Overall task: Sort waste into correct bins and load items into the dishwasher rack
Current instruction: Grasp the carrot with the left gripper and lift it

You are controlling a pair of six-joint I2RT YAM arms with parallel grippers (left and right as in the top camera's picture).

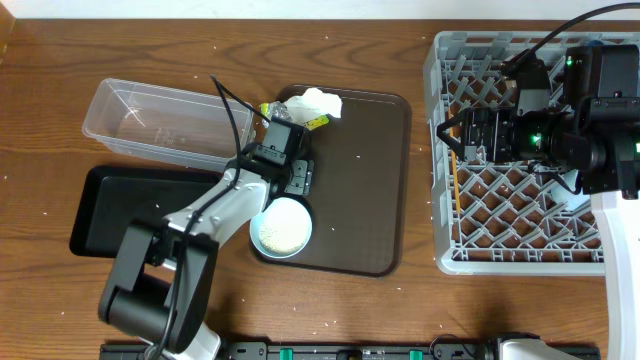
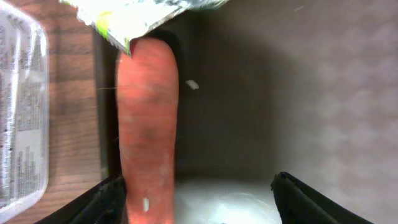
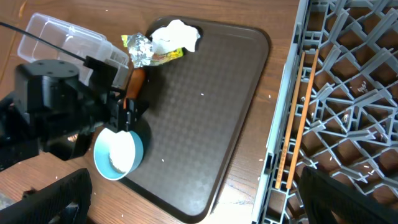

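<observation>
Quick tally: 1 clear plastic rectangular tub (image 1: 150, 120) plus 1 shallow black rectangular tray (image 1: 110, 210), so 2 bins. Just 1 flat brown serving tray (image 1: 370, 180) and 1 big square grey plastic lattice rack (image 1: 520, 262). Dish-wise, only 1 white bowl with a pale blue outside (image 1: 281, 227). For waste, spotted 1 crumpled white tissue (image 1: 318, 101), 1 green-yellow foil wrapper (image 3: 155, 56) and 1 small orange carrot (image 2: 147, 124). Loose white rice grains (image 2: 191, 84) all over, way too many and too tiny to count. Also 2 thin orange-brown sticks (image 3: 298, 112) in the rack, side by side with a gap between them.
</observation>
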